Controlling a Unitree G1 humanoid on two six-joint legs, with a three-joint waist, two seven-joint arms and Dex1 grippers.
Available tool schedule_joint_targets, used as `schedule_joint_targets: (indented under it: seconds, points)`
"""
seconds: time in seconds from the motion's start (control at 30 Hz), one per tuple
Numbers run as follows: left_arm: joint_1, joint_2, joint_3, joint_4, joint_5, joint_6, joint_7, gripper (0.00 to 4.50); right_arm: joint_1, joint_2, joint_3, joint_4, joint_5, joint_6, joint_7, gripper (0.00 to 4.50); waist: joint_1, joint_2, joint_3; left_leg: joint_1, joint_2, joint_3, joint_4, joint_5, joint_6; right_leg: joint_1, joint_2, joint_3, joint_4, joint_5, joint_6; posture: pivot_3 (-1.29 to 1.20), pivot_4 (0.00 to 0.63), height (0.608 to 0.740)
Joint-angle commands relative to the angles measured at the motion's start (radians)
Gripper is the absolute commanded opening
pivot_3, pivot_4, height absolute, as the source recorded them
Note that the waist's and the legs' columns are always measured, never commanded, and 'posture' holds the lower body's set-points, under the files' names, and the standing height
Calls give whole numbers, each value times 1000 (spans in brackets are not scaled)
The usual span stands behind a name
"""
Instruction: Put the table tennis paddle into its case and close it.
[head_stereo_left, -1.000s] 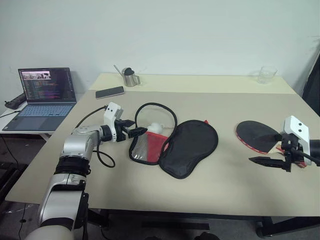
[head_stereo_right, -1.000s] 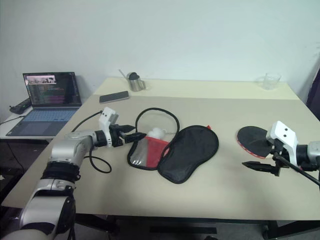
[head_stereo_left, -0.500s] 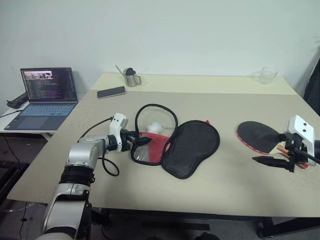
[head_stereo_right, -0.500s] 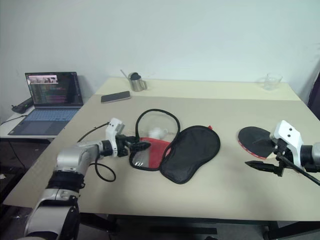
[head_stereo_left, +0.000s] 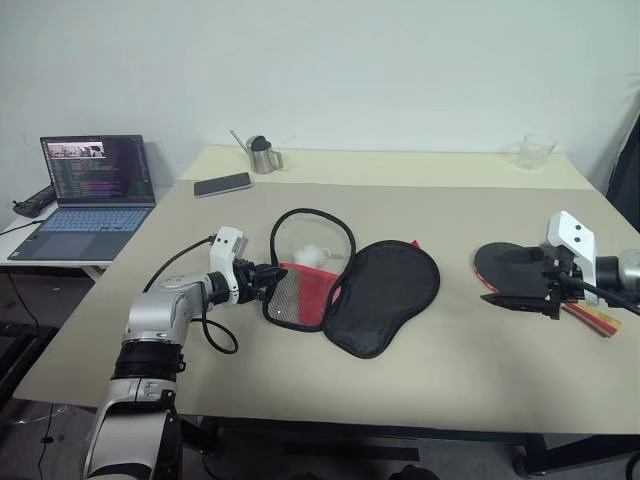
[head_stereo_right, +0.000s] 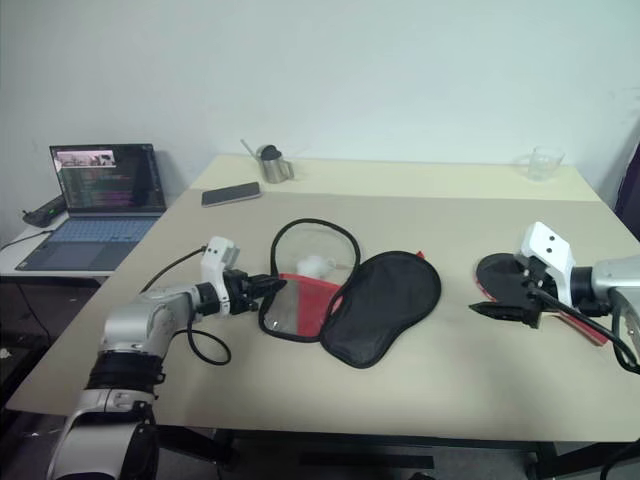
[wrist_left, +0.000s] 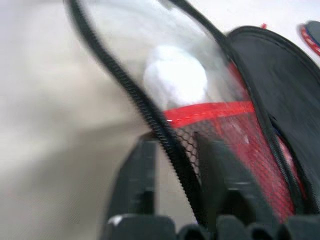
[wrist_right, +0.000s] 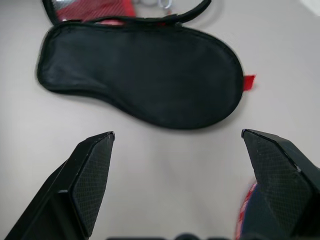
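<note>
Black fabric lies spread in the middle of the beige counter (head_stereo_left: 450, 380): the case (head_stereo_left: 350, 285) is unzipped and flopped open, its black half toward the robot's right and the red mesh-pocket half toward its left, with the zipper rim arching up in a loop behind. The left gripper (head_stereo_left: 270, 281) is down at the left edge of that red half, and in the left wrist view its fingers (wrist_left: 139, 172) sit close together on either side of the zipper rim, closing on it. Something round and white shows through the clear panel just past them.

Well apart, over on the robot's right, the table tennis paddle (head_stereo_left: 512, 264) rests flat on the counter, black face up with the red edge showing and its striped handle pointing toward the near right corner. The right gripper (head_stereo_left: 505, 299) hovers just beside its near edge, fingers (wrist_right: 90, 172) spread wide with nothing between them.

At the far side stand a small metal jug (head_stereo_left: 261, 154), a phone (head_stereo_left: 220, 184) and a glass (head_stereo_left: 535, 150); a laptop (head_stereo_left: 88, 190) sits open on a side table.
</note>
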Motion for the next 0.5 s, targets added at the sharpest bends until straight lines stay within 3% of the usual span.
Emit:
schedule_joint_targets:
  seconds: [0.03, 0.37, 0.5]
  points:
    - [8, -29, 62, -83, -43, 3, 68, 19, -19, 5, 1, -14, 0, -19, 12, 4500, 0, 0, 0, 0, 0, 0, 0, 0, 0, 0, 0, 0, 0, 0, 0, 0, 150, 740]
    - [26, -120, 141, -145, -48, -49, 283, 19, -31, 12, 12, -5, -8, -28, 24, 4500, 0, 0, 0, 0, 0, 0, 0, 0, 0, 0, 0, 0, 0, 0, 0, 0, 150, 740]
    - [-14, -203, 142, -146, -42, -64, 390, 19, -51, 19, 25, 9, -14, -36, 28, 4500, 5, 0, 0, 0, 0, 0, 0, 0, 0, 0, 0, 0, 0, 0, 0, 0, 150, 740]
